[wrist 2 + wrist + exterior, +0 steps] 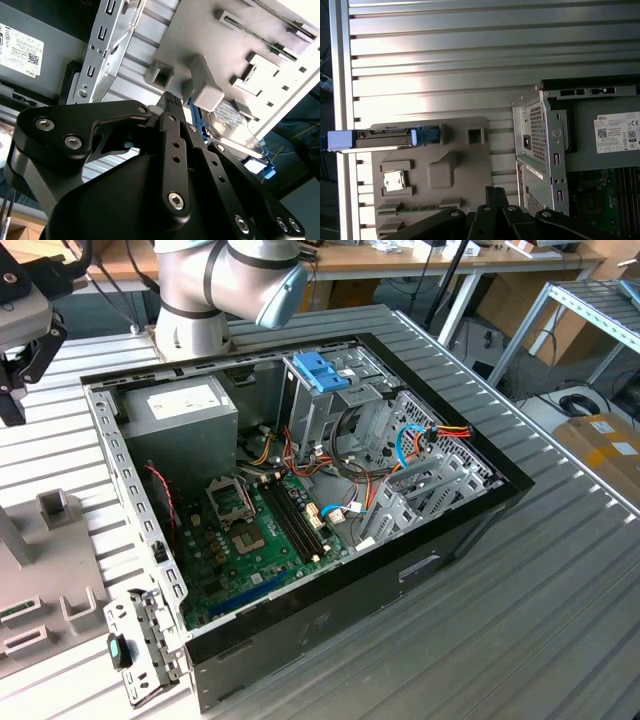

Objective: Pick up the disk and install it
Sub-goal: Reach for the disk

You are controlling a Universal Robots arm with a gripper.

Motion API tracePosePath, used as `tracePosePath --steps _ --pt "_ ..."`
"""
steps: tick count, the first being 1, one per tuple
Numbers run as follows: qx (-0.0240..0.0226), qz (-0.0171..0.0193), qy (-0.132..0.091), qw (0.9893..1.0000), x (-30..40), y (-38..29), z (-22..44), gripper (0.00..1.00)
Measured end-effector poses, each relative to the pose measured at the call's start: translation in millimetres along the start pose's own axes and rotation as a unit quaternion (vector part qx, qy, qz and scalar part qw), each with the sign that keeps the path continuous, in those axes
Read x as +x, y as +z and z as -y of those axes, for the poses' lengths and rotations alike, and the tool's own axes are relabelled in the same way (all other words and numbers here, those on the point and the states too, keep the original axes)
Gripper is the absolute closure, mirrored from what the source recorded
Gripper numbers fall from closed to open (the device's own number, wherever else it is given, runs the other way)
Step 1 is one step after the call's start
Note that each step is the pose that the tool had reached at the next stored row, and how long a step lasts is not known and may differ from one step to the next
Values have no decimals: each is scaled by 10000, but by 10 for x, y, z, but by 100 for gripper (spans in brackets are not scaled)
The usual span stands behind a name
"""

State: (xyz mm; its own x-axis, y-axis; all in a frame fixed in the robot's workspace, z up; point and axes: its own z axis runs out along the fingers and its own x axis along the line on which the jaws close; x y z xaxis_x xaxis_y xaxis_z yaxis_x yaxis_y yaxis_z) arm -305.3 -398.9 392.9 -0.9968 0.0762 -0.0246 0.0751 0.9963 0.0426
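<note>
The disk (382, 138) stands on its edge in a slot of a grey fixture plate (465, 167), with bright blue carrier rails along it and at both ends. In the second wrist view the disk (235, 122) shows its silvery face beyond the black linkages. My gripper (496, 194) hangs above the plate, well apart from the disk, shut with nothing in it. Its ribbed tip (172, 102) points at the plate's raised blocks. In the exterior view the gripper (14, 400) sits at the upper left edge, beside the open computer case (470, 530).
Inside the case are an upright metal drive cage with a light blue tab (322, 370), a power supply (185, 405), a motherboard (250, 540) and loose cables. A metal bracket (140, 650) lies by the case's near corner. The slatted table (470, 60) runs on beyond the plate.
</note>
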Motion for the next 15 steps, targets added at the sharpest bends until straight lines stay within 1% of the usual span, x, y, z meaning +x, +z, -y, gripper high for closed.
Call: tracePosePath --steps 15 --pt "0 0 0 10000 96 -2 7 90"
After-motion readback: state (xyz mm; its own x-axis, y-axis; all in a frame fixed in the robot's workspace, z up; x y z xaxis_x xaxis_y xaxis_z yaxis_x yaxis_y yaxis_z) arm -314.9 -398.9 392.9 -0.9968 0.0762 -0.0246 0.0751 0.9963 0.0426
